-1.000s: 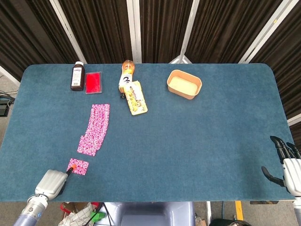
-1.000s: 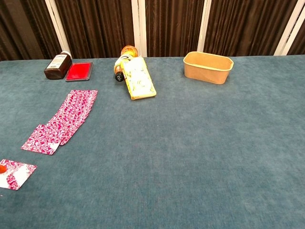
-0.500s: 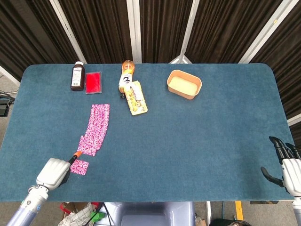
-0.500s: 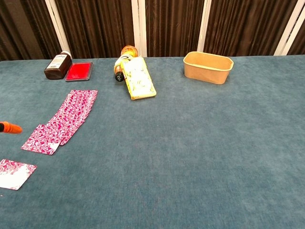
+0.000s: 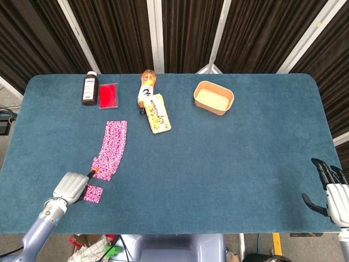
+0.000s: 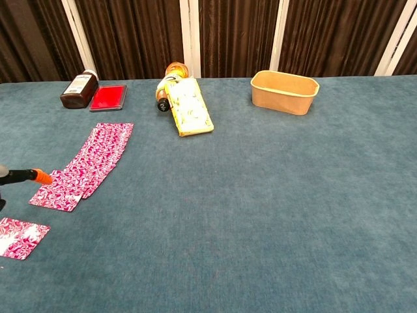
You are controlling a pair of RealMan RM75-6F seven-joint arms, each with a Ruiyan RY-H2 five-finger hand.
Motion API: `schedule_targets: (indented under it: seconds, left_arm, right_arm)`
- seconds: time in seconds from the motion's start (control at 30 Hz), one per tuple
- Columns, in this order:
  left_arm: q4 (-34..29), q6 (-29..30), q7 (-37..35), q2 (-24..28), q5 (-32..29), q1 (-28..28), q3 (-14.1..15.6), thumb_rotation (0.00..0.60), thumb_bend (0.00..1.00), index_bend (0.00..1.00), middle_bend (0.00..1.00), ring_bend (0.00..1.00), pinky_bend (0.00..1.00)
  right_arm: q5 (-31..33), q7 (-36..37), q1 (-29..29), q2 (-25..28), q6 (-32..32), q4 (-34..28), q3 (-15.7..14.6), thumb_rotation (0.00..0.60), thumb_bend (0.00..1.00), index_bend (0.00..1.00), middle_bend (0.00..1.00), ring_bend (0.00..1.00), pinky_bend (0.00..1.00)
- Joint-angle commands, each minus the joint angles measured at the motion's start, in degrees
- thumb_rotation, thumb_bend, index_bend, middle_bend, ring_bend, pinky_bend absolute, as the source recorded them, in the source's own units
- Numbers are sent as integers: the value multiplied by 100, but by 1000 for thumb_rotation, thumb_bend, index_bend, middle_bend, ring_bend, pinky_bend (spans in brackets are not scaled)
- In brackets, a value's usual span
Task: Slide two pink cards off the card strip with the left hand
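A strip of overlapping pink patterned cards (image 5: 112, 148) (image 6: 91, 163) runs down the left part of the blue table. One pink card (image 5: 92, 194) (image 6: 21, 237) lies apart, just below the strip's near end. My left hand (image 5: 71, 187) hovers beside that end, holding nothing, one orange-tipped finger (image 5: 94, 171) (image 6: 36, 176) stretched out over the strip's nearest card. Whether the tip touches the card I cannot tell. My right hand (image 5: 331, 192) hangs open above the table's near right edge, far from the cards.
At the back left lie a brown bottle (image 5: 90, 88) and a red flat box (image 5: 108, 95). An orange bottle (image 5: 146, 87) and a yellow packet (image 5: 156, 113) lie at the back middle. A tan bowl (image 5: 213, 97) sits to their right.
My left hand has moved up from the separated card to the near end of the strip. The separated card stays where it lay. The right hand has not moved.
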Motion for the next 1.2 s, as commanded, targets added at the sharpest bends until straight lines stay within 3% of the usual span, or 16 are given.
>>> schedule_targets:
  seconds: [0.03, 0.37, 1.2]
  left_arm:
    - [98, -88, 69, -97, -154, -108, -31, 600, 954, 119, 830, 770, 651]
    - [304, -296, 197, -321, -623, -364, 26, 600, 954, 119, 830, 770, 651]
    - [462, 82, 180, -184, -947, -263, 447, 600, 954, 118, 830, 770, 651]
  right_arm:
    - [1, 4, 2, 0, -2, 0, 1, 600, 313, 0, 126, 261, 137]
    - [26, 12, 8, 2, -6, 9, 17, 600, 313, 0, 126, 261, 137]
    - [-18, 18, -2, 4, 13, -3, -3, 600, 313, 0, 126, 261, 137]
